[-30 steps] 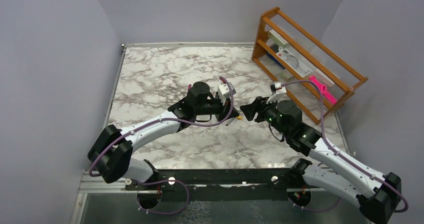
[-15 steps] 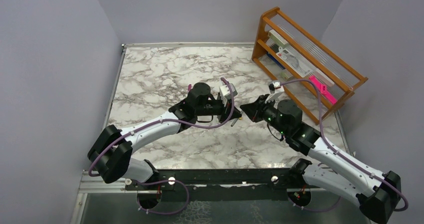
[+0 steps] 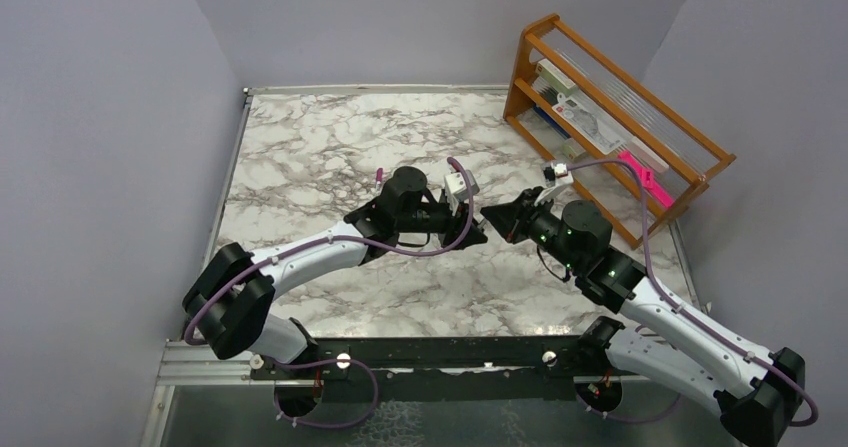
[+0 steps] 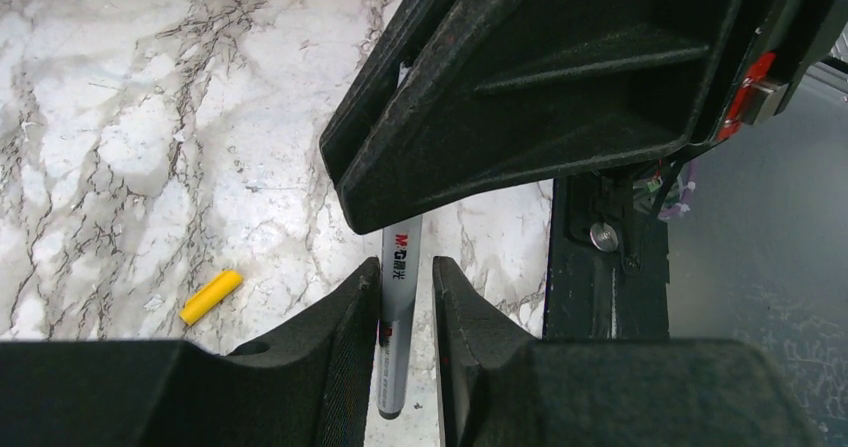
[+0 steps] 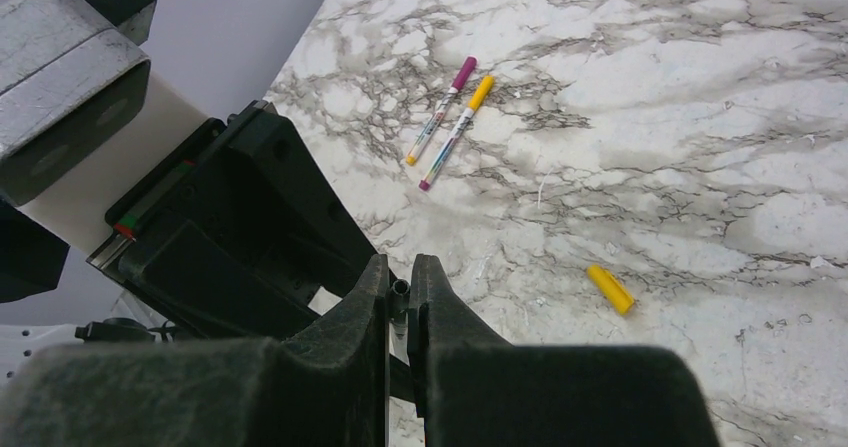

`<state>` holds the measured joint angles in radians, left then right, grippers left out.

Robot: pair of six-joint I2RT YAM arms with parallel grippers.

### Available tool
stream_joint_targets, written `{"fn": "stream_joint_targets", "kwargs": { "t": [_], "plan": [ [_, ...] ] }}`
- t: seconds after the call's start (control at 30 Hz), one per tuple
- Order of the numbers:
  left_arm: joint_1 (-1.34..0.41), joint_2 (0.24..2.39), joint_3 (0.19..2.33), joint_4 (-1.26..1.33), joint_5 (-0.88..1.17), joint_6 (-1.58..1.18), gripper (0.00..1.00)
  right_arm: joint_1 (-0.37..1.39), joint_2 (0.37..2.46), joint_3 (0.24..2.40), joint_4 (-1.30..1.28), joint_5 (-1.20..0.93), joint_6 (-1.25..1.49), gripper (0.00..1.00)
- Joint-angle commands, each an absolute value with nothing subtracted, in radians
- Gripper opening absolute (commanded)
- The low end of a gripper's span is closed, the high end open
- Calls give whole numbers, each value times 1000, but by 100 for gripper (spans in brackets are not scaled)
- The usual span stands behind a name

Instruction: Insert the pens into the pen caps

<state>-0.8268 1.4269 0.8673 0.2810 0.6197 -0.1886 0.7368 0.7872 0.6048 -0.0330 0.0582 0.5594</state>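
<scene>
The left jaws are narrowly parted around a silver-grey pen point(image 4: 400, 302). Its barrel lies against one finger point(image 4: 355, 337), and a sliver of marble shows between it and the other. The right jaws are closed tight on the same pen at its other end. The black body of the right jaws fills the upper part of the left wrist view, so the pen's upper length is hidden there. In the right wrist view, the left half is likewise blocked by the head of the left arm point(image 3: 300, 257).

From above, the two arm heads meet tip to tip over the middle right of the desk point(image 3: 300, 157), and the pen cannot be made out between them.

A yellow cap point(image 5: 609, 289) lies alone on the marble beside the jaws, apart from the held pen. Farther off, two more pens point(image 5: 447, 122) lie side by side, almost touching, one with a magenta far end and one with a yellow one. They are well apart from the cap.

At the desk's far right corner stands a wooden rack point(image 3: 518, 72), close beside the right arm. Flat packets and a bright-pink object point(image 3: 645, 179) are held in it.
</scene>
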Motion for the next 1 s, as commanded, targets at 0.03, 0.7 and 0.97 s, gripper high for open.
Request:
{"fn": "stream_joint_targets", "kwargs": {
  "t": [0.03,0.7,0.97],
  "plan": [
    [-834,1431,862,329,649,-203,27,735,787,619,18,13,584,2],
    [-838,1373,798,333,469,-174,0,735,771,662,-76,91,462,48],
    [-821,1181,680,337,44,-247,0,735,792,594,-107,174,373,48]
  ]
}}
